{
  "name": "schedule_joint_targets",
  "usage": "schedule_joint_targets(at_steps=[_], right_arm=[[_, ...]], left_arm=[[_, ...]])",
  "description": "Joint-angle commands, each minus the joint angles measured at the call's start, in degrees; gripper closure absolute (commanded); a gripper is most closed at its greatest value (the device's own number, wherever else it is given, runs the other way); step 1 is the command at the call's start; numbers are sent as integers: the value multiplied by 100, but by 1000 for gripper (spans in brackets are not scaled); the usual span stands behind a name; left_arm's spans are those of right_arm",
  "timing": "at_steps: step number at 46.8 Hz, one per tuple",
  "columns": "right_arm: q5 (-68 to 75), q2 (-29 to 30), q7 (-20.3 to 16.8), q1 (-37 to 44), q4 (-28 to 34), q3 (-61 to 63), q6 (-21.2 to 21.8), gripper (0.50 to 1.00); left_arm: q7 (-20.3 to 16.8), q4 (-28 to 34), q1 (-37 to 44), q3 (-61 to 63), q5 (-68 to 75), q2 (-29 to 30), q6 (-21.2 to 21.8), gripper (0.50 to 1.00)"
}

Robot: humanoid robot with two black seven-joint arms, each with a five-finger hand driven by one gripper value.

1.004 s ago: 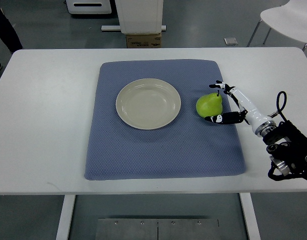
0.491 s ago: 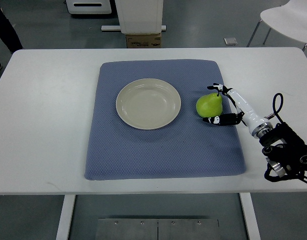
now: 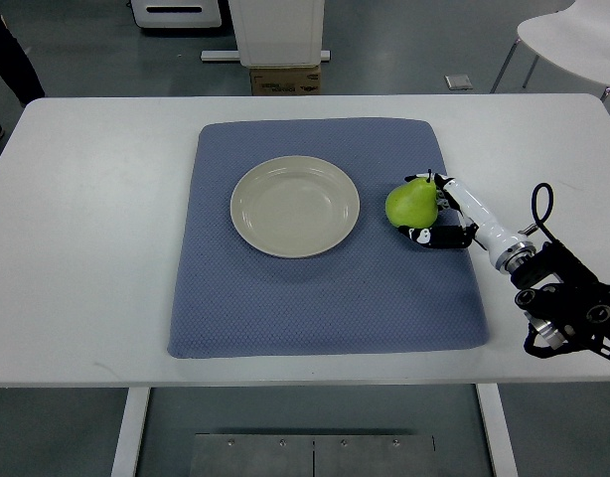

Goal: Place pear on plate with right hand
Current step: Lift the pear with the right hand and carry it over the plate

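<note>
- The pear [image 3: 412,203], bright green, sits on the blue mat [image 3: 325,298] just to the right of the plate [image 3: 295,206]; a narrow strip of mat shows between fruit and plate rim, so the two are apart; its small dark stem shows at its upper right.
- The plate is round, pale cream and bare inside; it lies on the upper middle part of the mat, flat.
- The right hand [image 3: 446,211] comes in from the picture's right edge over the white worktop [image 3: 96,248]; its black wrist and cabling lie near the worktop's right front corner, off the mat; its white forearm shell slants up and left toward the fruit.
- The fingers [image 3: 430,237] are curled about the pear's right side; one dark-tipped finger lies under the fruit's lower right edge on the mat, another meets it by the stem at the upper right; they look closed against the pear, which still rests on the mat.
- The mat is a dotted blue rectangle with rounded corners, spread over the middle of the worktop; its near edge stops short of the worktop's front edge.
- Beyond the worktop, on the grey floor, stand a brown cardboard box [image 3: 285,79] under a white cabinet, and a white chair [image 3: 573,40] at the upper right corner.
</note>
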Motion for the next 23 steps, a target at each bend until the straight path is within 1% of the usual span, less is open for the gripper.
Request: schedule_joint_targets(at_steps=[1,14,23], right_arm=[[23,-5,-4,10,1,9,5,1000],[93,-22,-13,63,-8,61,22,1000],[260,-101,-4,335,-219,70,110,1000]], left_arm=[[0,-1,-1,-1,0,0,0,500],[0,-1,-1,-1,0,0,0,500],[0,-1,-1,-1,0,0,0,500]])
